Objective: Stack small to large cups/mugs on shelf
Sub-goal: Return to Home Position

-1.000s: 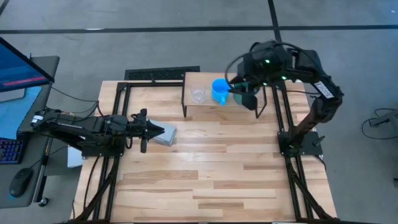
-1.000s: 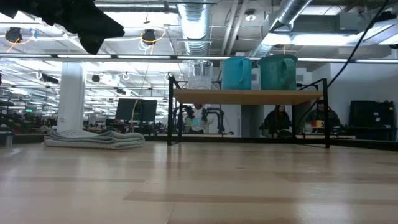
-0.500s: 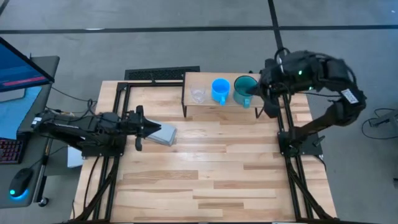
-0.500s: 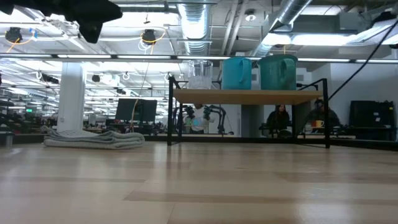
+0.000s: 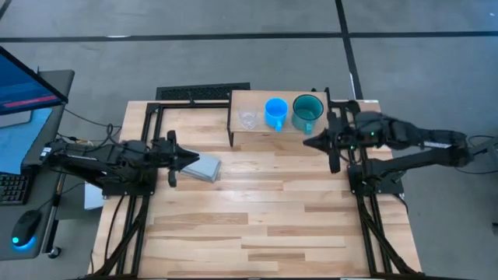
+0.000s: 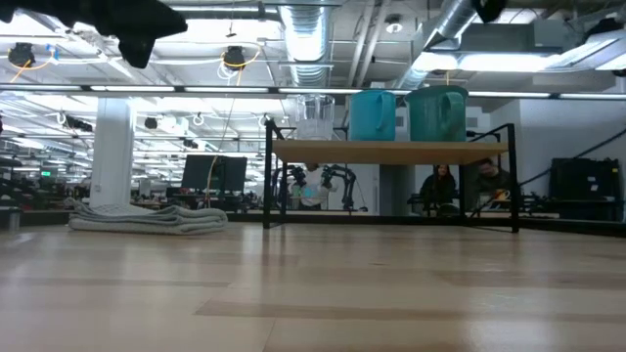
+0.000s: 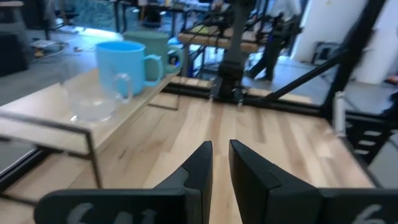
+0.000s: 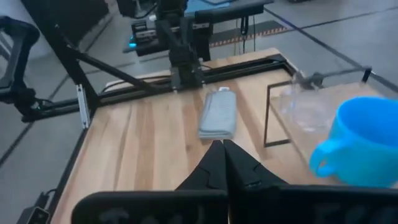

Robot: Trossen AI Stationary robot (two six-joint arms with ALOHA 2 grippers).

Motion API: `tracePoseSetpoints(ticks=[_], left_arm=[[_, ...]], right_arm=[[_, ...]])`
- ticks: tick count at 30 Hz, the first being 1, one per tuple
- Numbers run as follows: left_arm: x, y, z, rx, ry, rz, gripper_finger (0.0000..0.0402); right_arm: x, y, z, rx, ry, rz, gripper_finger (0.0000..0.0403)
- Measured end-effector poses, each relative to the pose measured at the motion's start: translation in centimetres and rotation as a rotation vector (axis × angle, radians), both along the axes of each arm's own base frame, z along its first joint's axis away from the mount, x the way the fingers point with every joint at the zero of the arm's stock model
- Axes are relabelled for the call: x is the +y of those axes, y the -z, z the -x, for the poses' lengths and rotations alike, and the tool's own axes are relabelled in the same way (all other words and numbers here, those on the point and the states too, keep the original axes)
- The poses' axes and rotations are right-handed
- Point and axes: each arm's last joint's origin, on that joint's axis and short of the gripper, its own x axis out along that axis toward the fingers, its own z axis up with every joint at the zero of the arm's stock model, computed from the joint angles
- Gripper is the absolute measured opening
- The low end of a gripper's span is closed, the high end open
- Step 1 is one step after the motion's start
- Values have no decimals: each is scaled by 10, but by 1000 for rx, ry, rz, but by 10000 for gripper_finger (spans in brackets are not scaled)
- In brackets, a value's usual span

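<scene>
Cups line our shelf in rising size: glass cup, blue mug, green mug. Our right gripper, clenched empty, hangs just beside the shelf; the left gripper, nearly closed on nothing, waits over the worktop. We judge a careless swing could topple the green mug.

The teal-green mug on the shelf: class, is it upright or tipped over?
Upright. The teal-green mug shows its round open mouth from above and stands level on the shelf in the low view.
</scene>
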Motion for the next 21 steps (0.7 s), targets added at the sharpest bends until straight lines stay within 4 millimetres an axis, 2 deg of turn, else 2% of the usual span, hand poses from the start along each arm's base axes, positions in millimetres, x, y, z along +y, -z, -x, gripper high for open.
tracePoseSetpoints(ticks=[5,12,21], left_arm=[[1,2,0,17,-47,-14,43],[2,3,1,28,-59,-32,43],[12,31,-2,45,-134,1,43]], right_arm=[[1,42,8,-50,14,-55,2],[2,79,19,-95,26,-95,1],[-1,124,42,-165,56,-93,1]])
